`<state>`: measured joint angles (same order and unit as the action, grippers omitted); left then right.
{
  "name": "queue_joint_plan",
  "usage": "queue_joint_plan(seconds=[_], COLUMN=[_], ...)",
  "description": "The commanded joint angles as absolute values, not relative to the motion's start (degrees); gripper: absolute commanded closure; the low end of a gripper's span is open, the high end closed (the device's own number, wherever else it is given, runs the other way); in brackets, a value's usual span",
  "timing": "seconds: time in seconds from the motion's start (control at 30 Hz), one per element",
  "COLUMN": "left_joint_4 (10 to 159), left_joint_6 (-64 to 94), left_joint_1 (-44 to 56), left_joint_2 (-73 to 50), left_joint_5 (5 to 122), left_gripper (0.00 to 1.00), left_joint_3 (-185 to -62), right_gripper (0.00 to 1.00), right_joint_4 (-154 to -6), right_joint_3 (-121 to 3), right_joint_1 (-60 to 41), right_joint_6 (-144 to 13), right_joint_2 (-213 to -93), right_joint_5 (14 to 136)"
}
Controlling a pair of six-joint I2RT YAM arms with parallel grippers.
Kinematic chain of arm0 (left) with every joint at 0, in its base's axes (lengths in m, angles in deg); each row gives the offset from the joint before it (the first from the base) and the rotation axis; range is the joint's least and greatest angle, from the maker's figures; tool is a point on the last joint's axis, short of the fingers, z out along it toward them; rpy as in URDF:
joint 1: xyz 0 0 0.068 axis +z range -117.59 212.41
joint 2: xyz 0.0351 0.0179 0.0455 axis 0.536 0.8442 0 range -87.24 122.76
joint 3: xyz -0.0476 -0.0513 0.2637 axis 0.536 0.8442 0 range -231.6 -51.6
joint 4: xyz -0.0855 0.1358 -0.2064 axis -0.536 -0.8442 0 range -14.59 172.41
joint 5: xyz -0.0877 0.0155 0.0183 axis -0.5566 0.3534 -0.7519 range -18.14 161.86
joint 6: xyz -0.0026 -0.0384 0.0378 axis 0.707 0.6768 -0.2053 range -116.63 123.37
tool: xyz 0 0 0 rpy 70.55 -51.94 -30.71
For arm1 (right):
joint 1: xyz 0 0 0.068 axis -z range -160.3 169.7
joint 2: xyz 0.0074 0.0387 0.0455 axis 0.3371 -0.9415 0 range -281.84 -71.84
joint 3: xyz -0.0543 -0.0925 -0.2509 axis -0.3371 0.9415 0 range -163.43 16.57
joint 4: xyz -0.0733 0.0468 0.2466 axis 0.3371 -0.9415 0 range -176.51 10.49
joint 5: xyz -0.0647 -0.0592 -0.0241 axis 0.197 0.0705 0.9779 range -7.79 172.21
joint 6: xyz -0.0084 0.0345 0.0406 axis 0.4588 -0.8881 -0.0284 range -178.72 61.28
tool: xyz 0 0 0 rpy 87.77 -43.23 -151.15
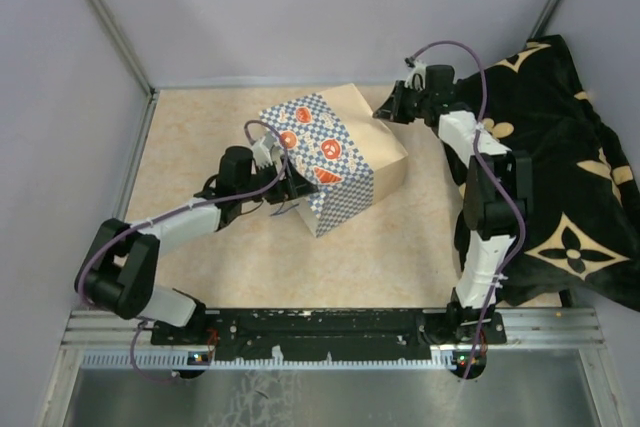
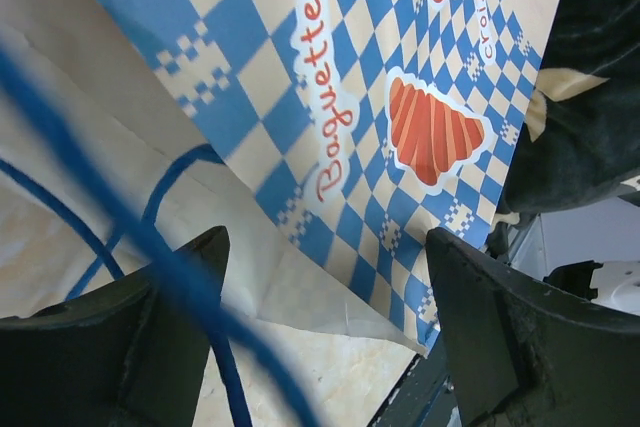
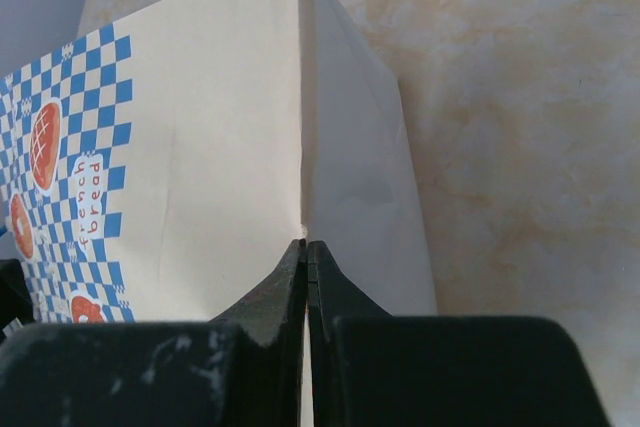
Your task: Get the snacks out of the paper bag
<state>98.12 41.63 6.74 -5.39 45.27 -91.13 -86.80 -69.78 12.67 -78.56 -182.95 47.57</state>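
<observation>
While tilted, paper bag (image 3: pixel 200 157) in right claw (image 3: pixel 306 250)

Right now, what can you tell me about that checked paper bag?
The paper bag lies on its side on the table. It is beige paper with blue-white checked sides, orange bread pictures, the word Baguette and thin blue cord handles. The right gripper pinches its beige fold; the left gripper stands open by the handles. No contents show.

The paper bag (image 2: pixel 400 67) reads "Baguette" mid-frame and a cut-off "crois…" upper right; the right wrist view shows "French bread" at left.
</observation>
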Motion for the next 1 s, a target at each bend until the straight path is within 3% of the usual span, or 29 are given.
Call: queue_joint_plan(seconds=[0.0,0.37,0.73,0.87,0.97], left_joint_4=[102.4,105.3,99.3,96.6,97.7], left_joint_6=[43.0,45.0,41.5,39.2,37.7], left_joint_1=[4.1,-0.4,-0.7,-0.7,-0.8], left_joint_2=[-1.6,15.4,31.8,35.3,32.8], left_joint_5=[45.8,44.4,45.7,46.0,45.7], left_gripper=[0.15,0.17,0.16,0.16,0.16], left_joint_3=[-95.0,-111.9,-136.3,-141.5,-138.3], right_gripper=[1.0,1.0,1.0,1.0,1.0], right_joint_4=[-87.3,-94.2,-101.6,-98.3,-96.8], right_joint_3=[-76.1,-94.4,-127.7,-127.1,-123.3], right_joint_1=[13.7,20.5,26.7,27.1,27.1], right_joint_6=[-76.1,-74.2,-78.2,-81.1,-81.6], right_joint_2=[-185.6,-195.1,-214.4,-214.4,-211.5], right_joint_5=[46.2,42.9,39.3,38.0,37.6])
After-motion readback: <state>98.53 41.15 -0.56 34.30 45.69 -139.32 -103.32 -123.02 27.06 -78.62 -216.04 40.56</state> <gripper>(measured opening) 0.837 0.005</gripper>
